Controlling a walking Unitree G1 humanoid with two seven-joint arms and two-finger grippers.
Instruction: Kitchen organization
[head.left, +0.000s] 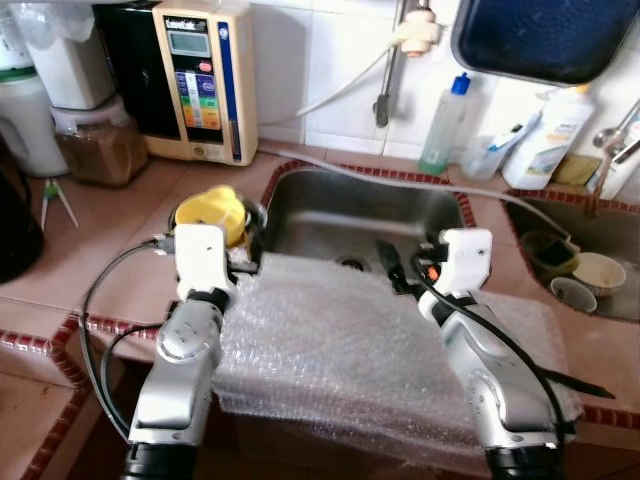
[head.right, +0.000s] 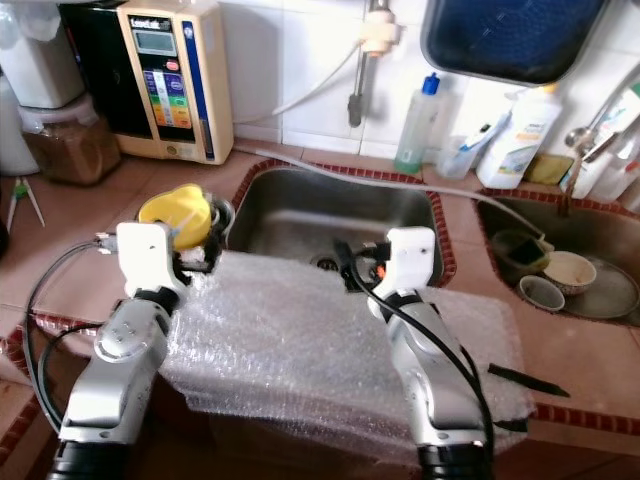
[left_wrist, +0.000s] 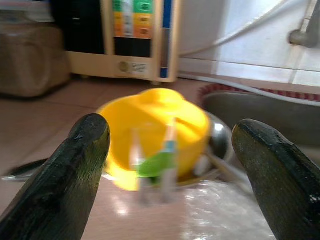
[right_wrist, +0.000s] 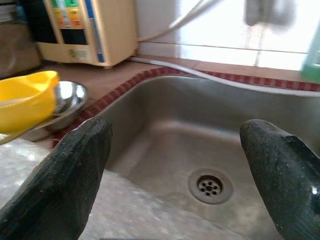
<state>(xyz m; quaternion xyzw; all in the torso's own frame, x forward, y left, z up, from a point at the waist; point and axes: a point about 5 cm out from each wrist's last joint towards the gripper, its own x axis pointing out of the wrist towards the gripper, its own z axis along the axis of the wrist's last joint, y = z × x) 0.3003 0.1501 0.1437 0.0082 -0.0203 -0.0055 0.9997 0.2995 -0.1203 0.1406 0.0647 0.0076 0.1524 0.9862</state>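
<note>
You're hovering both grippers, L (left_wrist: 170, 150) and R (right_wrist: 175, 165), fingers spread wide & gripping nothing, over bubble wrap (head.left: 340, 340) draped across bench edge at sink (head.left: 330, 215), L lining up w/ yellow cup (head.left: 212, 213) sitting in steel bowl (right_wrist: 67, 97).

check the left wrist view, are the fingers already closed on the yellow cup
No, the left gripper has its fingers spread wide apart, with the yellow cup sitting ahead of them, untouched.
</note>
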